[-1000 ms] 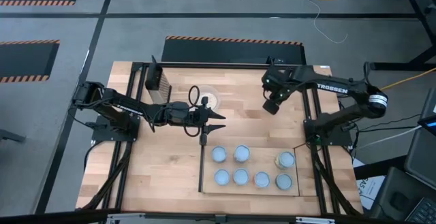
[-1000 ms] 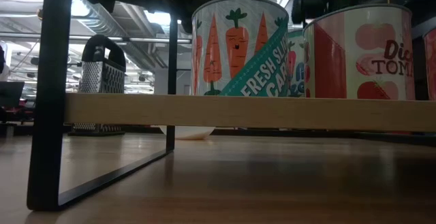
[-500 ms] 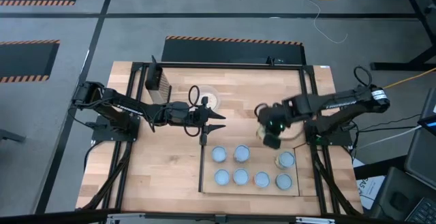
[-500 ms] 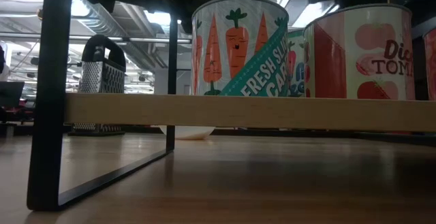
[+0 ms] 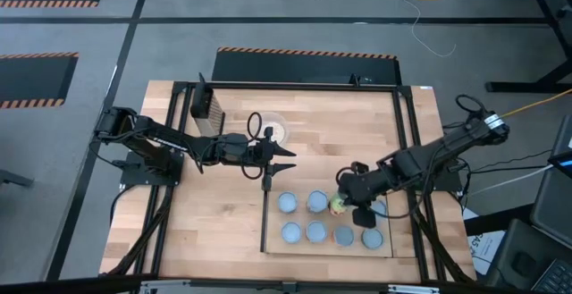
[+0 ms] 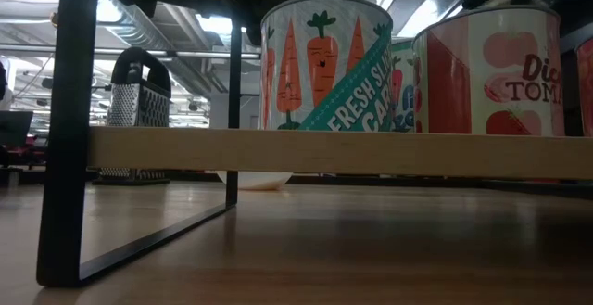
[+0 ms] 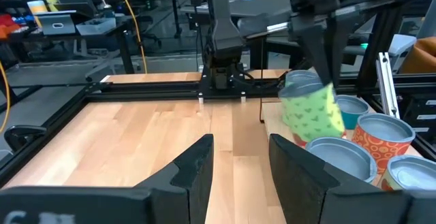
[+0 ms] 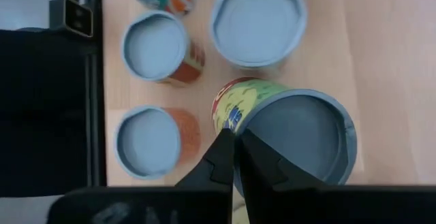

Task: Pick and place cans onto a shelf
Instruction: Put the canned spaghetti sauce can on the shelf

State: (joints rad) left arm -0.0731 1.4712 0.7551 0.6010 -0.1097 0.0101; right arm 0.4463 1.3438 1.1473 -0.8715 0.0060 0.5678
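Several cans with pale blue tops stand on the light-wood shelf (image 5: 277, 240), among them a carrot can (image 6: 324, 64) and a tomato can (image 6: 486, 69). My right gripper (image 5: 345, 201) hangs over the shelf's middle, shut on a green-labelled can (image 5: 337, 207), also seen in the left wrist view (image 7: 310, 112). My left gripper (image 5: 288, 159) waits open and level just beyond the shelf's far left corner, holding nothing. My right gripper pinches the green can's top rim (image 8: 246, 122) between its two fingers (image 8: 218, 159), one on the label side and one over the lid. The fingers slant down from the table's right. The can hangs tilted below them, above the standing cans.
A box grater (image 5: 207, 106) stands at the far left and a clear bowl (image 5: 273, 130) lies behind the left gripper. Dark frame rails (image 5: 407, 142) run along both sides of the table. The shelf board (image 6: 324, 152) sits raised on a dark metal leg (image 6: 69, 129).
My right gripper has swung from the table's far right toward the near edge and left, to above the shelf. It has tipped further down and rolled. The green can came with it and now hangs tilted over the shelved cans.
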